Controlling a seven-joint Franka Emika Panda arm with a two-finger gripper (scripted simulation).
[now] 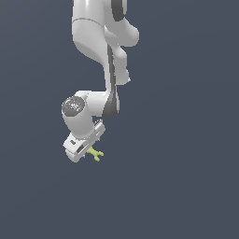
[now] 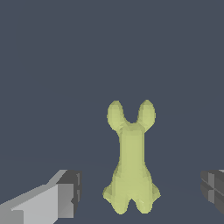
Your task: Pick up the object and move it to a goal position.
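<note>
The object (image 2: 131, 162) is a small yellow-green piece with a forked end at each tip, lying on the dark grey-blue surface. In the wrist view it sits between my two fingers, with a clear gap on either side. One finger (image 2: 65, 197) is light grey with a dark pad, and only the dark pad of the other finger (image 2: 213, 188) shows at the frame edge. My gripper (image 2: 141, 191) is open and straddles the object. In the exterior view the object (image 1: 96, 154) pokes out beside the white gripper (image 1: 86, 150), which is tilted and low over it.
The white arm (image 1: 100, 42) comes down from the upper part of the exterior view. A plain dark grey-blue ground (image 1: 186, 186) surrounds everything, with no other objects or edges in view.
</note>
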